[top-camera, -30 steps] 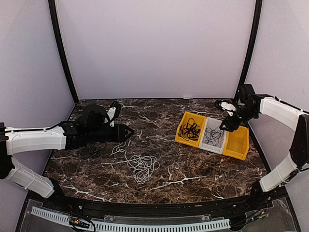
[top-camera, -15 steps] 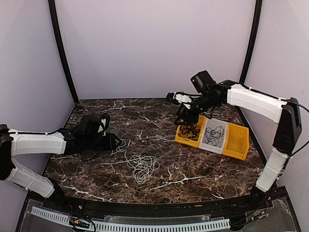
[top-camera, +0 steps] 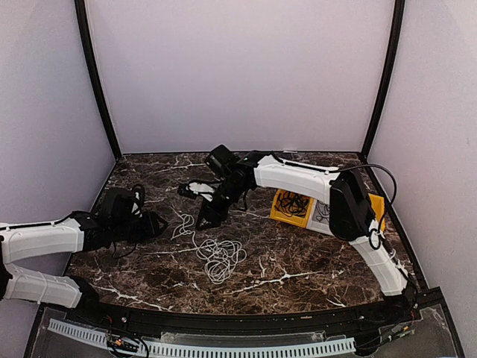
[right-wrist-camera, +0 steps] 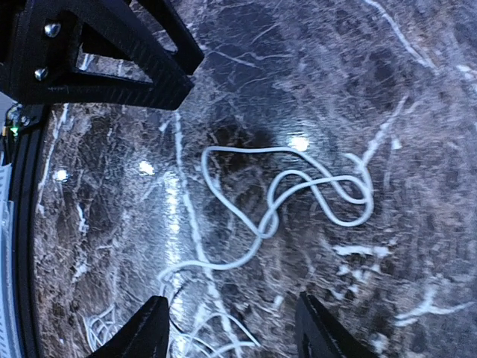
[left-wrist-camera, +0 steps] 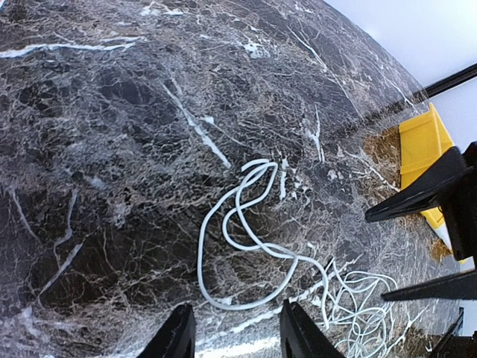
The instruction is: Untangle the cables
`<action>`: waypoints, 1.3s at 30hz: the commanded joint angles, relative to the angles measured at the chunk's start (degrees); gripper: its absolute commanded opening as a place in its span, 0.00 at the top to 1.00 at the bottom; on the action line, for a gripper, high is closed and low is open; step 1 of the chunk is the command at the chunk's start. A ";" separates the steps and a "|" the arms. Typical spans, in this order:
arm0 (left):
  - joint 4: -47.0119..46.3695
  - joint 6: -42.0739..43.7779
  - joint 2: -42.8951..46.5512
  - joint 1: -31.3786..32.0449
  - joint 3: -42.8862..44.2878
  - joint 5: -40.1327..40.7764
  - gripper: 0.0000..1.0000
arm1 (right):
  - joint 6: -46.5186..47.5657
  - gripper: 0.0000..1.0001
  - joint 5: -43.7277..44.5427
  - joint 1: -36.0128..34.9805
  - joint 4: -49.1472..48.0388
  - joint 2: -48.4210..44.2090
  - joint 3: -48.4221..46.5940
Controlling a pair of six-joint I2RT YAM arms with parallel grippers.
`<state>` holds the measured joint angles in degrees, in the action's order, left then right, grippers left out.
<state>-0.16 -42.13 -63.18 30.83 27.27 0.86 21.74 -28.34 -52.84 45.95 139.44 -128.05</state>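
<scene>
A white cable (top-camera: pixel 220 257) lies coiled on the dark marble table (top-camera: pixel 313 257), with a looped end (top-camera: pixel 182 224) trailing toward the left. A black cable (top-camera: pixel 296 203) lies in a yellow bin (top-camera: pixel 280 212). A grey cable (top-camera: pixel 326 212) lies in the pale bin beside it, partly hidden by the right arm. My right gripper (top-camera: pixel 205 216) is open and empty just above the white loop (right-wrist-camera: pixel 298 194). My left gripper (top-camera: pixel 159 221) is open and empty, left of the same loop (left-wrist-camera: pixel 246 224). In each wrist view the loop lies ahead of the open jaws.
A row of bins stands at the right: yellow, pale, and another yellow one (top-camera: pixel 376 209). The right arm (top-camera: pixel 298 175) stretches across the table's back half. The right gripper's fingers (left-wrist-camera: pixel 425 194) show in the left wrist view, and the left gripper (right-wrist-camera: pixel 112 52) shows in the right wrist view.
The right arm swung from the bins at the right across to the white cable's loop at centre left. The left gripper drew back to the left. The cables have not moved.
</scene>
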 commanded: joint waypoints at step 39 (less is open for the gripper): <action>-6.82 2.62 6.46 -0.97 -4.33 -7.16 0.57 | -10.32 1.00 -14.96 -2.24 1.63 4.32 -10.63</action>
<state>-1.39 -42.59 -57.52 30.11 24.14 -1.63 8.56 -44.95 -54.54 46.52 150.12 -137.40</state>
